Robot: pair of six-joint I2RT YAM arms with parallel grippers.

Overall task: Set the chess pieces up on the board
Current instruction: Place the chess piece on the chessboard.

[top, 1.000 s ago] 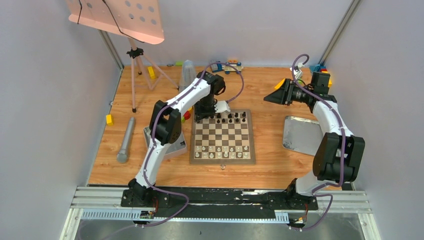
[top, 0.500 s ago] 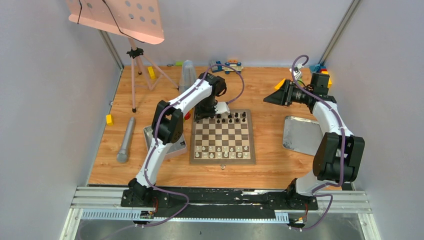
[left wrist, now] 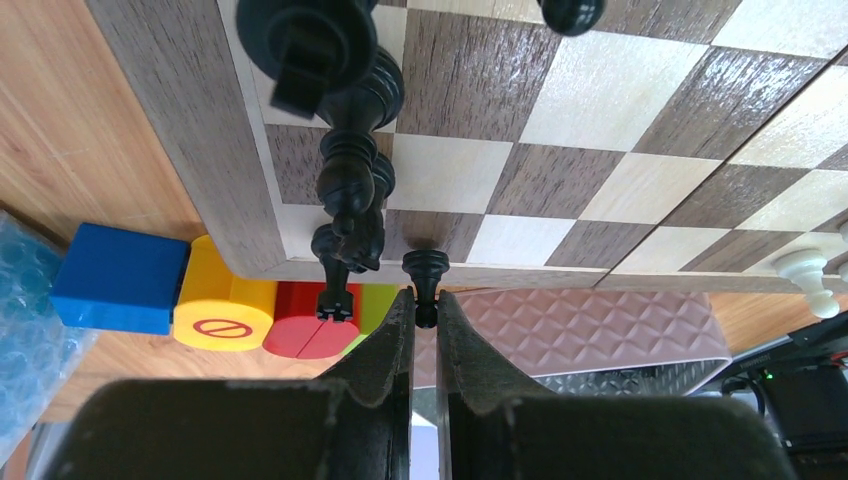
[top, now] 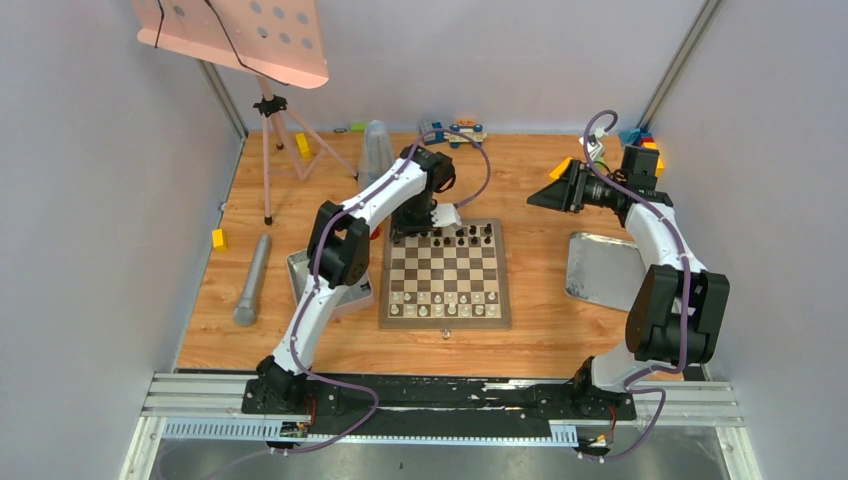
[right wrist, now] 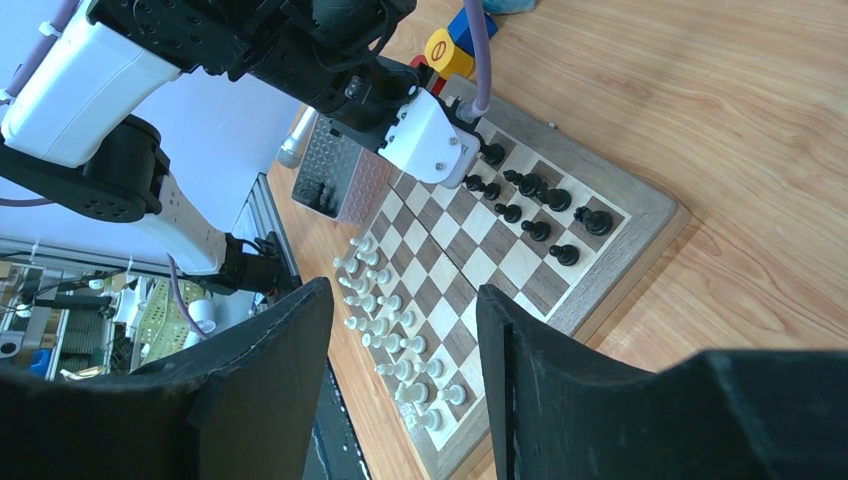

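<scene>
The wooden chessboard (top: 444,300) lies mid-table, also in the left wrist view (left wrist: 600,130) and right wrist view (right wrist: 640,215). White pieces (top: 445,298) fill its near two rows. Black pieces (top: 465,235) stand along the far rows. My left gripper (top: 403,233) is over the board's far left corner, shut on a black pawn (left wrist: 425,275) that hangs just above the second-row square at the left edge. Several black pieces (left wrist: 350,170) stand beside it. My right gripper (top: 538,197) hovers open and empty to the right of the board, with nothing between its fingers (right wrist: 270,370).
A grey metal tray (top: 600,268) lies right of the board. A patterned box (top: 345,292) sits at the board's left edge. Coloured toy blocks (left wrist: 200,300) lie by the far left corner. A grey cylinder (top: 252,280), a tripod stand (top: 270,150) and more toys (top: 455,130) are around.
My left gripper has shifted slightly to the right and down at the board's far left corner. The right arm has not moved.
</scene>
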